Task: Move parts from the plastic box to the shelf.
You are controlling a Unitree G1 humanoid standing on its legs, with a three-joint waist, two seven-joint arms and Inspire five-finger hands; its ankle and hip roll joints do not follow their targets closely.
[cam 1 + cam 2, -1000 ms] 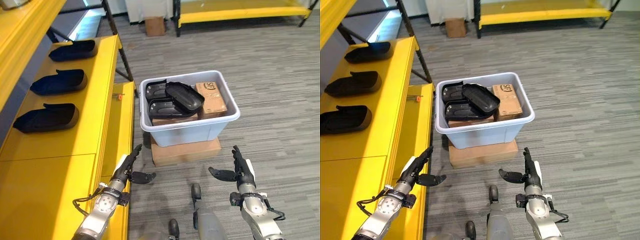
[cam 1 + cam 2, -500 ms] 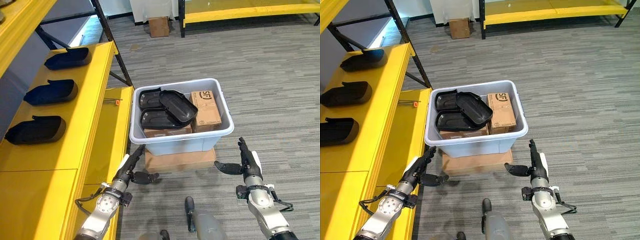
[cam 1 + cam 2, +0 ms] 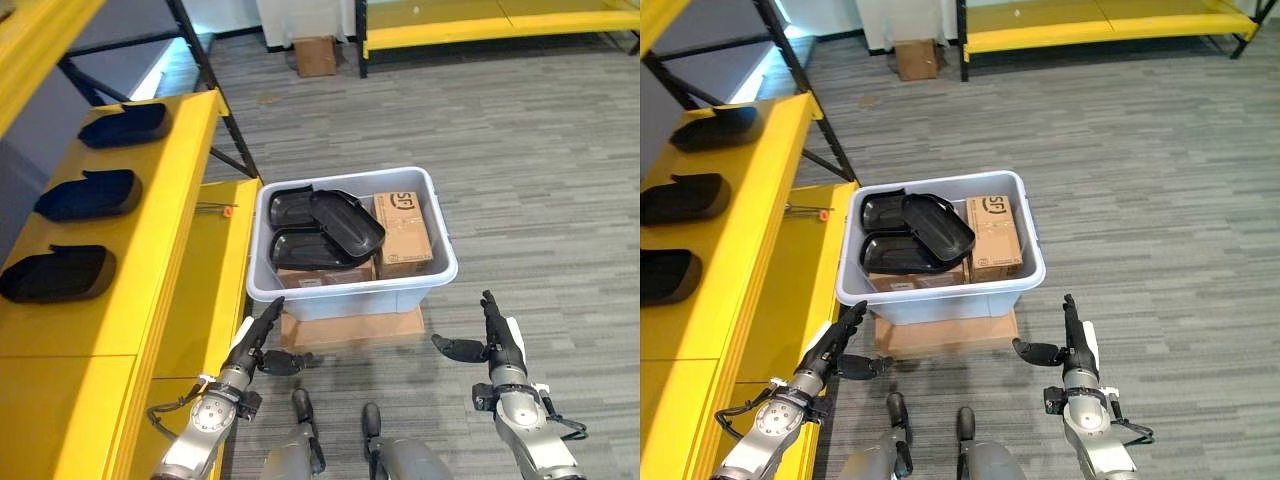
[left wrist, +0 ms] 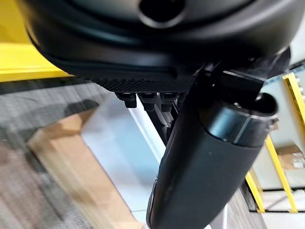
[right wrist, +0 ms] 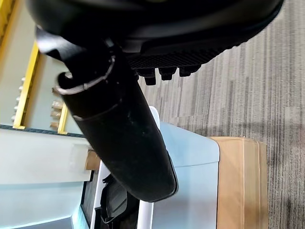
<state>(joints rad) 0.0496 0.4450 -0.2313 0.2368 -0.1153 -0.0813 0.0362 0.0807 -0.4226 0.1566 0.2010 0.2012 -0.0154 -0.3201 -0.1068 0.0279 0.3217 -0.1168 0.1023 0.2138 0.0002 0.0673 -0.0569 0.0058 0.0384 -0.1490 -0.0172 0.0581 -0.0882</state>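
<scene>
text: black logo print | on: cardboard box (image 3: 403,234) | unreadable

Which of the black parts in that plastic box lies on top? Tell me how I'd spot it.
Find the pale plastic box on a cardboard box beside the yellow shelf. Black parts fill its shelf-side half, next to a brown carton. The top part lies slantwise across two others, its hollow side up.
</scene>
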